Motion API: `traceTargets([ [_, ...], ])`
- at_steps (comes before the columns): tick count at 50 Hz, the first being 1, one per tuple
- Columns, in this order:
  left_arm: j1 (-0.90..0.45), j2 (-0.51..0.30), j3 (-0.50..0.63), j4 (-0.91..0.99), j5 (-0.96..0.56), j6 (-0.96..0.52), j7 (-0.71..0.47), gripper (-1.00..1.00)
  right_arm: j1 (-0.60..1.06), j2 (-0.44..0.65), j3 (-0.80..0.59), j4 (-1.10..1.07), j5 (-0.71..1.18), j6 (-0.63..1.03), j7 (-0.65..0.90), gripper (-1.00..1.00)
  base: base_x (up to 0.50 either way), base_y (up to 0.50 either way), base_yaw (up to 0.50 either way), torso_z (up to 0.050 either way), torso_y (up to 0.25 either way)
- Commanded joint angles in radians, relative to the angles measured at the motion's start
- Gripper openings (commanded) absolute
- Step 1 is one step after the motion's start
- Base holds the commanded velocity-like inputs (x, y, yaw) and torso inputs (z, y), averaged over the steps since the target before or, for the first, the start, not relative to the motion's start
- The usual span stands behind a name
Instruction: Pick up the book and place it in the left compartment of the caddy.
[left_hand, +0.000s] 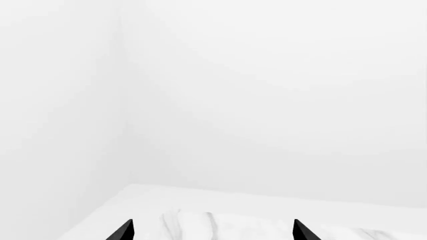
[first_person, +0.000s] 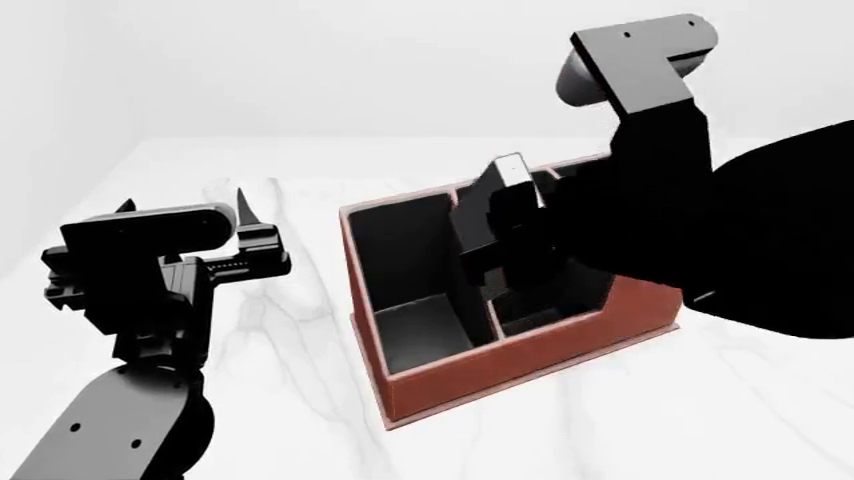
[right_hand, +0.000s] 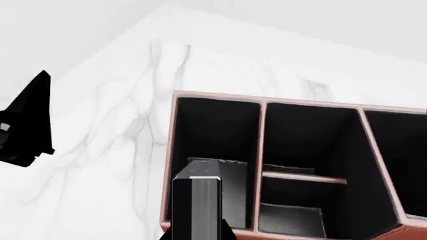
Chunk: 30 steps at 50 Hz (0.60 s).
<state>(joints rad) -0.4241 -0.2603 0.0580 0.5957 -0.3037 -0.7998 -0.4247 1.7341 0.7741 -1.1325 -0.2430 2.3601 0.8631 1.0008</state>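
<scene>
The reddish-brown caddy (first_person: 514, 365) with its black interior stands on the white marble table, and also shows in the right wrist view (right_hand: 261, 107). My right gripper (right_hand: 197, 233) is shut on the book (right_hand: 197, 202), a thin dark slab with a pale edge, held upright. In the right wrist view the book hangs over the near end of the left compartment (right_hand: 217, 127). In the head view the book (first_person: 505, 172) sits above the caddy in my right gripper (first_person: 514, 235), near the wall beside the left compartment (first_person: 407, 255). My left gripper (left_hand: 213, 231) is open and empty, left of the caddy (first_person: 184, 203).
The marble table (first_person: 280, 330) runs left and in front of the caddy, with white walls behind. The two small middle slots (right_hand: 303, 150) and the taller end slot (right_hand: 400, 160) lie beyond the left compartment. My right arm hides the caddy's right part in the head view.
</scene>
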Motion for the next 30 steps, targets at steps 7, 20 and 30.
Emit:
traceTargets([
  [7,-0.008,-0.005,0.005,-0.008,-0.005,0.003,-0.006,1.00,0.224,-0.351,-0.114,0.717,-0.237,0.291,-0.348,-1.00,0.00,0.00,0.00,0.000,0.001],
  [20,-0.012,-0.007,0.010,-0.014,-0.010,0.003,-0.011,1.00,0.267,-0.511,-0.201,1.013,-0.342,0.397,-0.562,-1.00,0.00,0.00,0.00,0.000,0.001],
  [30,-0.011,-0.009,0.014,-0.022,-0.011,0.011,-0.014,1.00,0.274,-0.592,-0.239,1.158,-0.391,0.425,-0.685,-1.00,0.00,0.00,0.00,0.000,0.001],
])
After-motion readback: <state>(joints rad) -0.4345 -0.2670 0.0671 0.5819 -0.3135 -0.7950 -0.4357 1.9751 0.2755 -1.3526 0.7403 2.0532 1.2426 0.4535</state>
